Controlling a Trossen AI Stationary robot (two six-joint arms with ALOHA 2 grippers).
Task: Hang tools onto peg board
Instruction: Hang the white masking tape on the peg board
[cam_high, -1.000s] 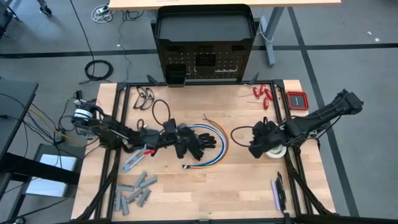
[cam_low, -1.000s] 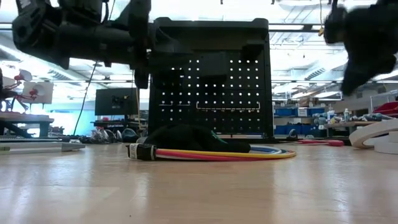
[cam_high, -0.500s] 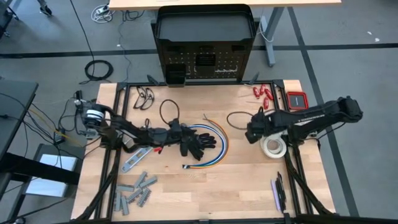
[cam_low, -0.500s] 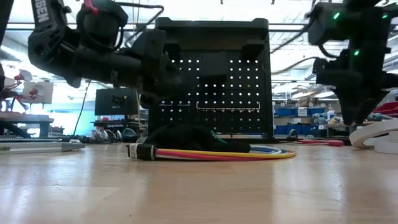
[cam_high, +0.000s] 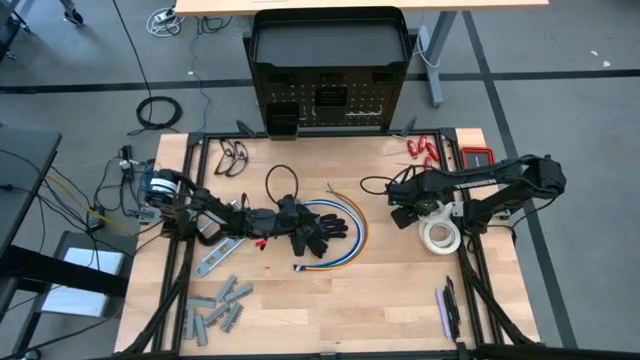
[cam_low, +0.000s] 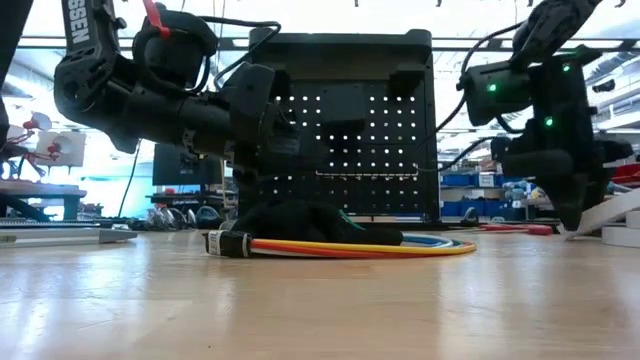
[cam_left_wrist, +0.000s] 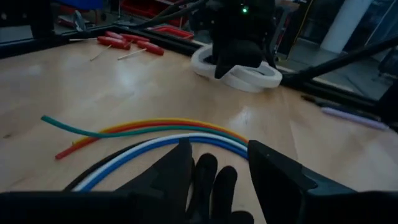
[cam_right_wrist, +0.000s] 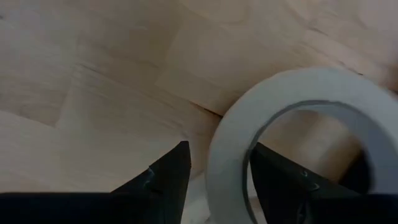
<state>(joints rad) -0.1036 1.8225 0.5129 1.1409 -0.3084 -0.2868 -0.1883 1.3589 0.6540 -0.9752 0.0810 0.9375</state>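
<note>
The black peg board (cam_high: 325, 105) stands upright at the table's far edge. A pair of black gloves (cam_high: 318, 228) lies mid-table on a loop of coloured cables (cam_high: 350, 240). My left gripper (cam_high: 290, 213) is low and nearly level over the gloves, open, with glove fingers (cam_left_wrist: 214, 183) between its jaws. Two white tape rolls (cam_high: 440, 237) lie at the right, one leaning on the other. My right gripper (cam_high: 420, 214) points down at a roll, open, its jaws on either side of the roll's wall (cam_right_wrist: 227, 165). My left gripper stands on either side of the glove fingers (cam_left_wrist: 205, 171), coming level from the table's left; I cannot tell whether it touches them. My right gripper has one finger inside the tape roll's hole (cam_right_wrist: 277, 174) and one outside, from above; I cannot tell whether either touches the wall.
Red-handled tools (cam_high: 422, 150) and a red box (cam_high: 478, 160) lie at the far right. A purple-handled tool (cam_high: 443, 310) lies near the right front. Grey metal pieces (cam_high: 220, 305) and a silver flat bar (cam_high: 212, 262) lie at the left front. Black cords (cam_high: 235, 158) lie at the far left.
My left gripper has sunk and slid a little toward the table's right, onto the gloves. My right gripper has swung toward the table's far edge and come down, turning to point down at the tape rolls. The rolls, gloves and cables have stayed put.
</note>
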